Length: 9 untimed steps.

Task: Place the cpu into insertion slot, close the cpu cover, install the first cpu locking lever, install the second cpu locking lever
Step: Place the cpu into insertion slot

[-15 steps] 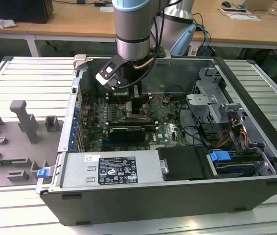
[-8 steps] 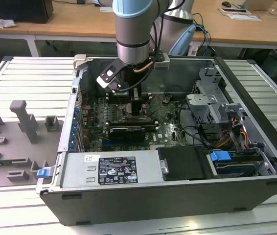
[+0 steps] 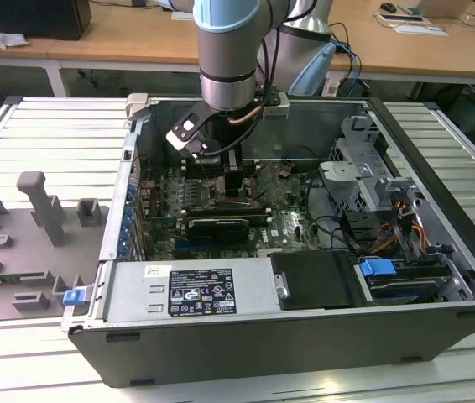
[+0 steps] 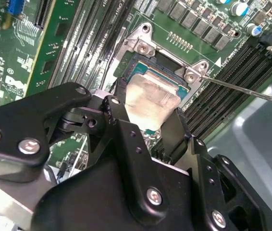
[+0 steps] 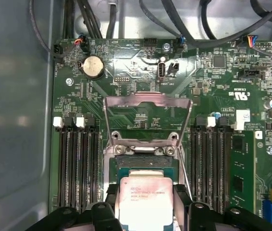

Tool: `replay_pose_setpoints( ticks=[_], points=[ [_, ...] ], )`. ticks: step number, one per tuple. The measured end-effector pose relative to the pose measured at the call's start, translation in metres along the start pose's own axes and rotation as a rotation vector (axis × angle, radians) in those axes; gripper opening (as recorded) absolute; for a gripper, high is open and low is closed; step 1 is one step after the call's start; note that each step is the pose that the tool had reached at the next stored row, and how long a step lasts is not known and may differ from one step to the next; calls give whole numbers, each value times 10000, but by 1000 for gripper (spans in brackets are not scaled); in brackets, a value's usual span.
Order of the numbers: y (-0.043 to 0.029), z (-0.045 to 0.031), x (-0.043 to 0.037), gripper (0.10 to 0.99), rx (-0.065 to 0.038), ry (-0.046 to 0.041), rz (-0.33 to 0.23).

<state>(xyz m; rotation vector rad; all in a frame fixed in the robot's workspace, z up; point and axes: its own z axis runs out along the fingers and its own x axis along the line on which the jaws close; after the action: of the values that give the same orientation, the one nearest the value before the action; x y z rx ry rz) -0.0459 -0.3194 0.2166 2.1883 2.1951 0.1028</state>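
- First wrist view: cpu (image 5: 143, 202) seen as flat square chip, pale silver-beige face with faint print.
- Clamped on two opposite edges between black fingers of gripper (image 5: 144, 211), closed tight on it.
- Square, so no long axis; face turned away from board, roughly parallel to it.
- Held over one edge of insertion slot (image 5: 145, 163), only partly covering it; seated or not, cannot tell.
- cpu cover (image 5: 148, 99) swung up open, beyond slot.
- Exterior view: gripper (image 3: 233, 186) down inside computer case (image 3: 305, 353), at 12 o'clock from labelled power supply (image 3: 200, 290).
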Motion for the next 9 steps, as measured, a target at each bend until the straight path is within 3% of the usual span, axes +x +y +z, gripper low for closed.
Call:
replay_pose_setpoints(
  ticks=[2, 9],
  points=[
    [23, 45, 3, 533, 19, -2, 20],
    [22, 98, 9, 533, 23, -11, 125]
  ],
)
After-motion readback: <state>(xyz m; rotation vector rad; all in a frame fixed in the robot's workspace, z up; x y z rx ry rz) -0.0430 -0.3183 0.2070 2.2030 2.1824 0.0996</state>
